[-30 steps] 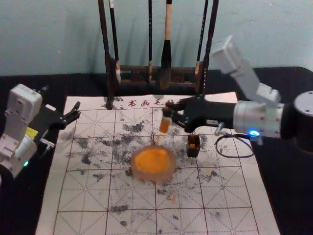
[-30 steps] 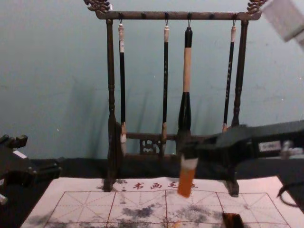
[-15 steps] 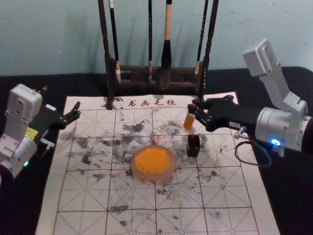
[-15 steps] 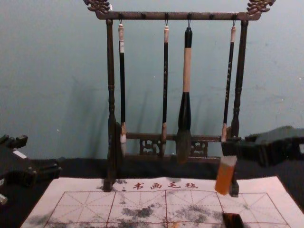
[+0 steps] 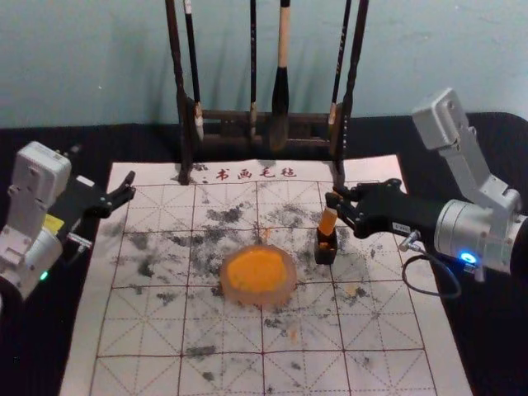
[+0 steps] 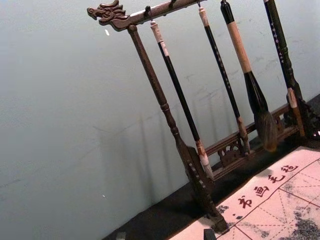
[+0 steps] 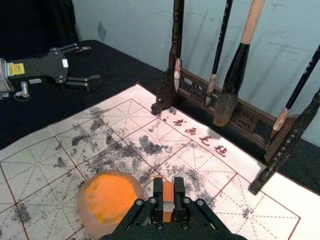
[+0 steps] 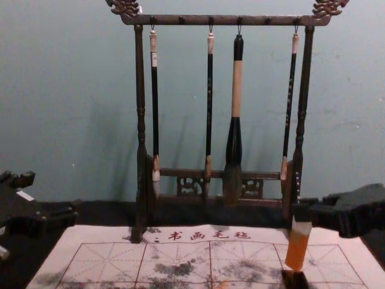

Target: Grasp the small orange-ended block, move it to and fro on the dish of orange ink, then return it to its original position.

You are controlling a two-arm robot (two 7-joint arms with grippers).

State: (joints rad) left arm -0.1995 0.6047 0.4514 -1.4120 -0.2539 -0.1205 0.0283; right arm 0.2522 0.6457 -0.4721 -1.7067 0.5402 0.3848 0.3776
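Reading 书画毛毡 in red characters (image 5: 256, 174) along the far edge of the mat (image 5: 373, 168). Showing tiny lettering (image 8: 291, 82), too small to read, on the rightmost brush (image 8: 289, 111). Carrying unreadable labels (image 5: 85, 181) on the left gripper (image 5: 130, 186) and right gripper (image 5: 332, 203).

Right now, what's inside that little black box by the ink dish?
Some orange shows inside the black box. The orange block, held in the right pincer, hides part of the opening, and the walls hide the bottom.
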